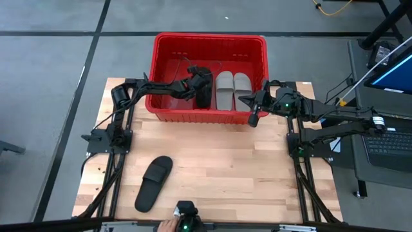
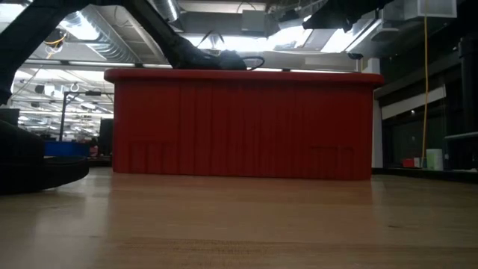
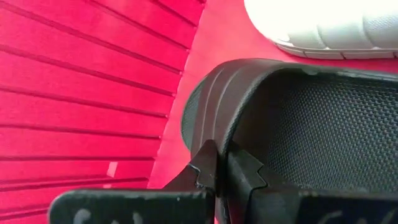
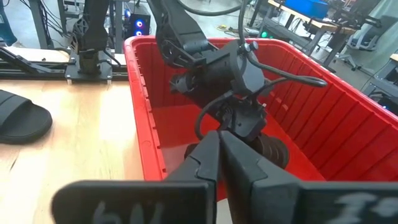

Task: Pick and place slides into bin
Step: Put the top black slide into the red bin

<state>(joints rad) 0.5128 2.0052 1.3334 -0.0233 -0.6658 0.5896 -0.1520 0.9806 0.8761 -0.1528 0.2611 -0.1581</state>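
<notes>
Inside the bin (image 1: 168,46), a black slide (image 1: 202,90) is gripped at its edge by the left hand (image 1: 197,81), beside two grey slides (image 1: 233,89). Another black slide (image 1: 153,182) is left on the bench (image 1: 257,174). The right hand (image 1: 252,118), clenched empty, is parked at the rim. Light, flexible foam is judged; the strap is best pinched.

A laptop (image 1: 389,147) sits beside the wooden table (image 1: 219,161), yellow cable (image 1: 331,9) beyond.
</notes>
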